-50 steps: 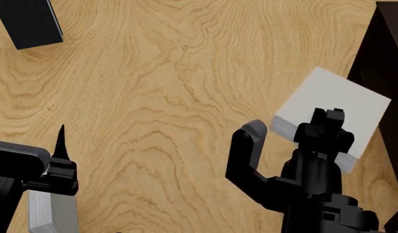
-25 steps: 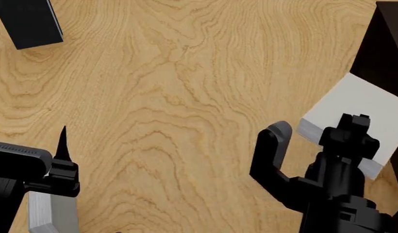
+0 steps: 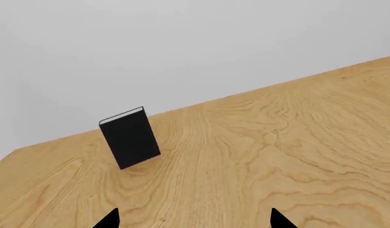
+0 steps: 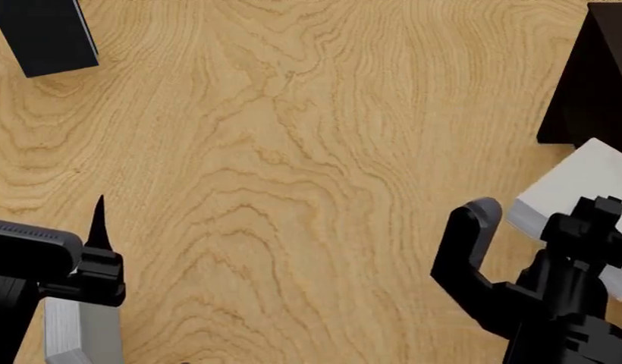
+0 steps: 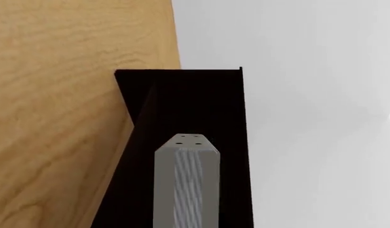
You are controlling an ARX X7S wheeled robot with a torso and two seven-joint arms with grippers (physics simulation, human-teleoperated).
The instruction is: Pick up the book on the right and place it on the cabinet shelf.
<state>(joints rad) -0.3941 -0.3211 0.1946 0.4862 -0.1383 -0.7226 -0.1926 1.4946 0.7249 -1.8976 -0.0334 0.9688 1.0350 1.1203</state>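
Observation:
The light-grey book (image 4: 584, 178) hangs above the wooden table at the head view's right edge, and my right gripper (image 4: 538, 211) is shut on it near its white page edge. It sits just in front of the very dark cabinet (image 4: 595, 76). The right wrist view has the book (image 5: 187, 180) edge-on, pointing into the dark cabinet (image 5: 182, 104); I cannot single out a shelf board in that darkness. My left gripper (image 4: 43, 199) stands open and empty at the lower left, its black fingertips (image 3: 112, 219) over bare wood.
A black book (image 4: 48, 34) stands upright at the far left of the table (image 4: 290, 152); the left wrist view also holds the black book (image 3: 130, 137). Another grey book (image 4: 80, 330) lies under my left arm. The table's far edge meets a pale wall.
My right gripper has carried the grey book rightward and nearer the robot, up to the cabinet. The left arm and the black book have not moved.

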